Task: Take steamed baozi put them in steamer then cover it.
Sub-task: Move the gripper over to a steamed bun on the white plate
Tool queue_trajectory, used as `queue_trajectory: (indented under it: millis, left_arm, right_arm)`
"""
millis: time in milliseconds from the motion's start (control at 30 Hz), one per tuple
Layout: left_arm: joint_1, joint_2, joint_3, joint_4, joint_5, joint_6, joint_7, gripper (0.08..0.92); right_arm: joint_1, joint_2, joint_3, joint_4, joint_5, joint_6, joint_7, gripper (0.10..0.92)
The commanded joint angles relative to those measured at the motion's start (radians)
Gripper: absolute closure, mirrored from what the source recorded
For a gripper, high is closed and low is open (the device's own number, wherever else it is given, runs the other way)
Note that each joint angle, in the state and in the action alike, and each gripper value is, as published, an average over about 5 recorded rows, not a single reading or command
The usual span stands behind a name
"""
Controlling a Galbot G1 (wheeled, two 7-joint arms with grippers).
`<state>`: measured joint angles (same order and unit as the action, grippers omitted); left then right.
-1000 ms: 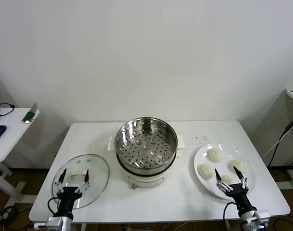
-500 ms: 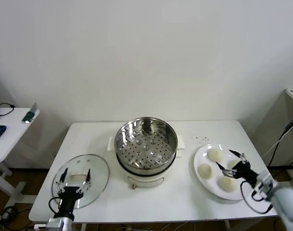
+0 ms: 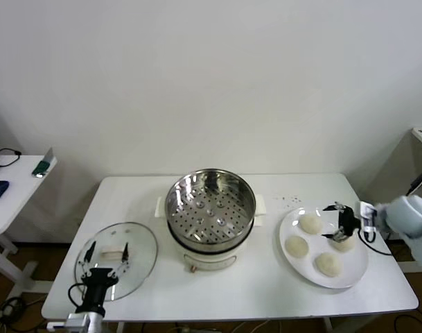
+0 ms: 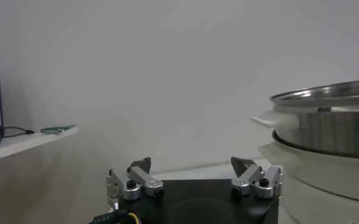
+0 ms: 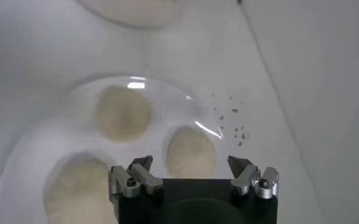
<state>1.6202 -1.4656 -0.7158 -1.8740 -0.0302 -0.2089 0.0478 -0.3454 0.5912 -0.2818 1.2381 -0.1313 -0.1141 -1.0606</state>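
Note:
Several pale baozi lie on a white plate (image 3: 302,268) at the table's right; one of them (image 3: 309,223) sits nearest the steamer. My right gripper (image 3: 339,222) hovers open over the plate's far right side, just above another baozi (image 3: 344,242). In the right wrist view the back baozi (image 5: 191,152) lies between the spread fingers of the right gripper (image 5: 191,163), untouched. The steel steamer (image 3: 211,208) stands uncovered at the table's middle with its perforated tray bare. The glass cover (image 3: 117,251) lies flat at the front left. My left gripper (image 3: 107,252) waits open above the cover.
A side table (image 3: 10,194) with small items stands off to the left. Small dark specks (image 3: 288,201) mark the tabletop just behind the plate. In the left wrist view the steamer (image 4: 331,128) rises just beyond the open left gripper (image 4: 192,164).
My right arm has swung from the table's front edge round to the right side, and its gripper now sits over the far right baozi. The left arm has not moved.

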Motion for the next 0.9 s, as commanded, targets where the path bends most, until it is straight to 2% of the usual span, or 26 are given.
queue_trajectory:
  millis: [33,367,600,900]
  left_arm:
    - [-0.001,0.002,-0.004,0.002,-0.001,0.002,-0.001,0.177]
    - [-0.003,-0.002,-0.026,0.018,-0.018,0.001,-0.009,0.177]
    - [0.001,-0.003,-0.035,0.027,-0.022,-0.007,-0.012,0.177]
    - [0.005,-0.003,-0.045,0.034,-0.025,-0.013,-0.013,0.177]
  right_arm:
    - [0.422,0.033,-0.471,-0.192,-0.037,0.006,-0.121,0.203]
    - [0.462,0.22,-0.594,-0.356,-0.042,0.013,-0.111,0.203]
    - [0.432,0.286,-0.555,-0.433,-0.069,0.029,-0.092,0.203]
    - [0.407,0.308,-0.556,-0.452,-0.062,0.033,-0.089,0.203]
